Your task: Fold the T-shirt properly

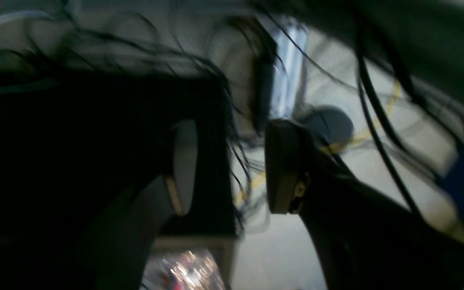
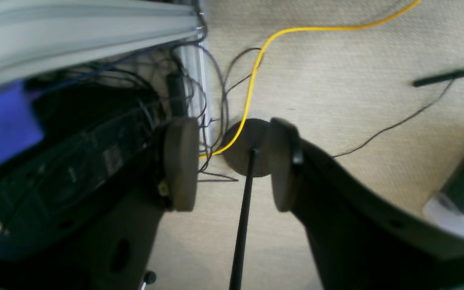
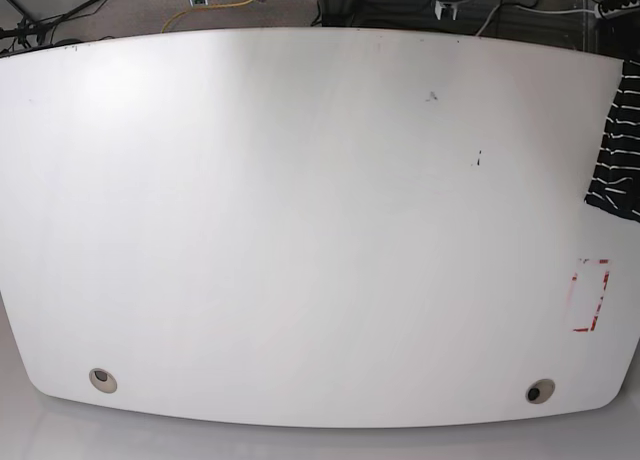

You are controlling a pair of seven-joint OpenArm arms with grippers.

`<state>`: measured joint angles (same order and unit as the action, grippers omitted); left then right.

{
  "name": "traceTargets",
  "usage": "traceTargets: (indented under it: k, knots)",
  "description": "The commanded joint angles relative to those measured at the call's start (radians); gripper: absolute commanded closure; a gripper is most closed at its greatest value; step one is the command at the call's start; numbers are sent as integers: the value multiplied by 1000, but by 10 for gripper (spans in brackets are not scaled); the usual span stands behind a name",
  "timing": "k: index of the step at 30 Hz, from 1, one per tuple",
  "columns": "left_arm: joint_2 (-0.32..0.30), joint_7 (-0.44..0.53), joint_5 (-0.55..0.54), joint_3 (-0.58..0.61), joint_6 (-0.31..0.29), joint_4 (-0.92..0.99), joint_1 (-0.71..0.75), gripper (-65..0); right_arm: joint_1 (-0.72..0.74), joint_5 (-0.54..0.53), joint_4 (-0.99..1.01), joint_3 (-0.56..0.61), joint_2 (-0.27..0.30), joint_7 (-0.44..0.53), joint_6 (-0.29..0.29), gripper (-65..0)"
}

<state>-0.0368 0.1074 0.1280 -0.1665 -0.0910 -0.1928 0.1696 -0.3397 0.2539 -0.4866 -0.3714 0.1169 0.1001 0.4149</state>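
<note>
Both pincers stand released, with nothing between their pads. Through the right wrist view the right gripper (image 2: 232,163) has its two round pads parted, one pad (image 2: 181,163) on the near-left side and the other on the right, and only floor shows in the gap. Straight behind that gap lies a dark round disc (image 2: 243,149) on the beige carpet, with a thin black rod (image 2: 242,229) running from it toward the camera. A yellow cable (image 2: 256,72) curves away from the disc to the far right. Left of the gripper sits a dark tangle of wires and equipment under a grey metal rail (image 2: 75,28).

The left gripper (image 1: 232,165) is likewise spread (the view is badly blurred), empty between its pads, with dark cables (image 1: 373,117) hanging across pale floor beyond it.

Neither gripper shows in the base view. There the white table (image 3: 300,230) is seen from above, and the T-shirt (image 3: 620,145) shows only as a black, white-striped patch at the table's right edge, cut off by the frame. A small red-outlined rectangle (image 3: 590,295) is marked on the table just below the cloth.
</note>
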Motion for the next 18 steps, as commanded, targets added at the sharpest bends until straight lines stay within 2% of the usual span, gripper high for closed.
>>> traceTargets:
  k: [1,7,18]
  knots:
    - [-1,-8,2,0,20,29,-9,-244,9,6,38,-1,11,0,-1,-262]
    - [-1,-10,3,0,61,86,-52,-244,72,9,91,-1,13,-6,-18,-262]
    - [-1,-7,2,0,61,83,-51,-244,98,11,122,-1,13,-3,-18,-263]
